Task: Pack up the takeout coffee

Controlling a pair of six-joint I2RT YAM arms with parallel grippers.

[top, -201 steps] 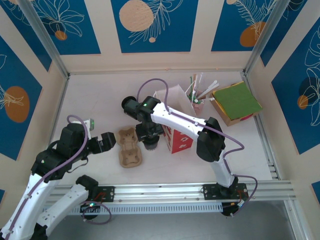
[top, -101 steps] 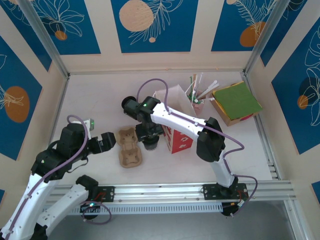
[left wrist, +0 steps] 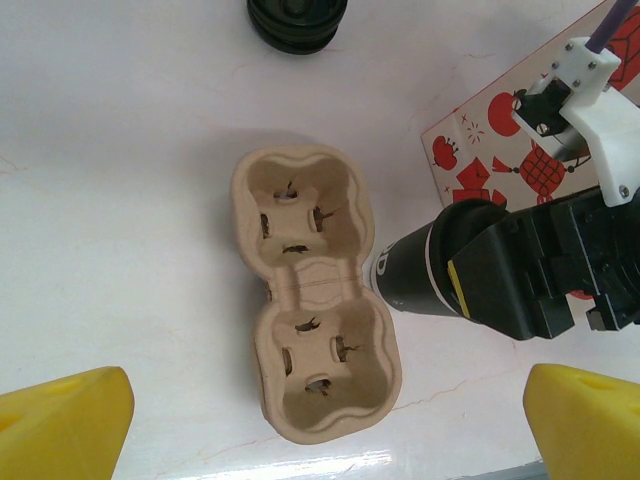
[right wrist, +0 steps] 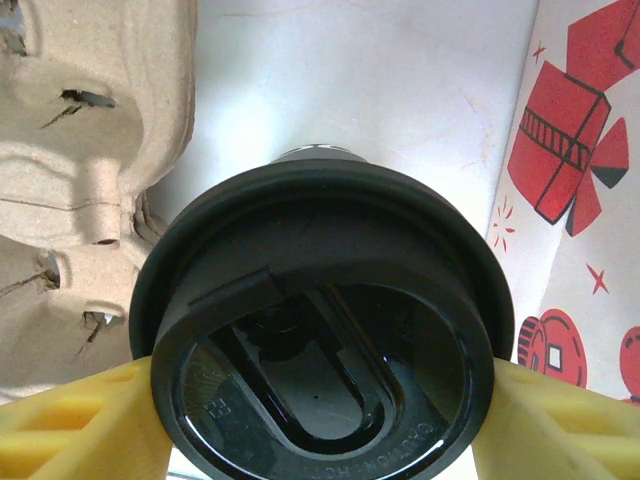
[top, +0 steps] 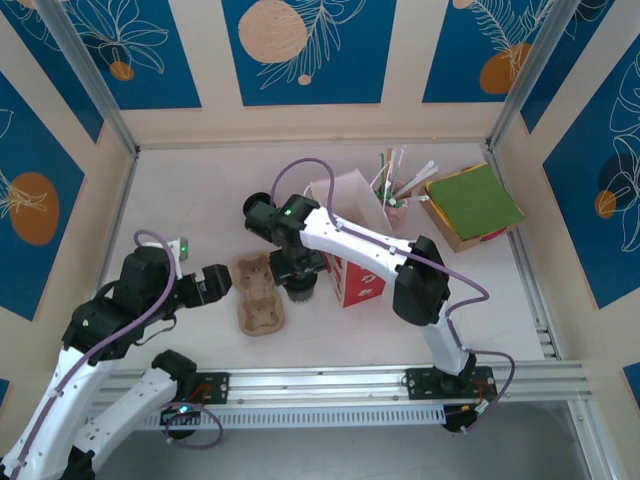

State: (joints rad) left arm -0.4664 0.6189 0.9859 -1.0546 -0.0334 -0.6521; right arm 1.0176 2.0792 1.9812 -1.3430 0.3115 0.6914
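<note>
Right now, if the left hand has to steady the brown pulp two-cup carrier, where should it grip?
Probably pinch the rim wall of the brown moulded-pulp two-cup carrier from above, one finger inside a well: it lies flat, wells up, walls thin. Use the long side away from the black-lidded black paper cup, which the right hand holds close beside the other side.

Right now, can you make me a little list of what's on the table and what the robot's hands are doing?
coffee cup: black lid on, pinched between the right fingers
cup holder: brown cardboard, two pockets, both empty, right beside the coffee cup
left fingers: wide open, holding nothing, next to the cup holder
paper bag: white with red pictures, on the cup's other side
far right: pink cup of stirrers and a box of green napkins
</note>
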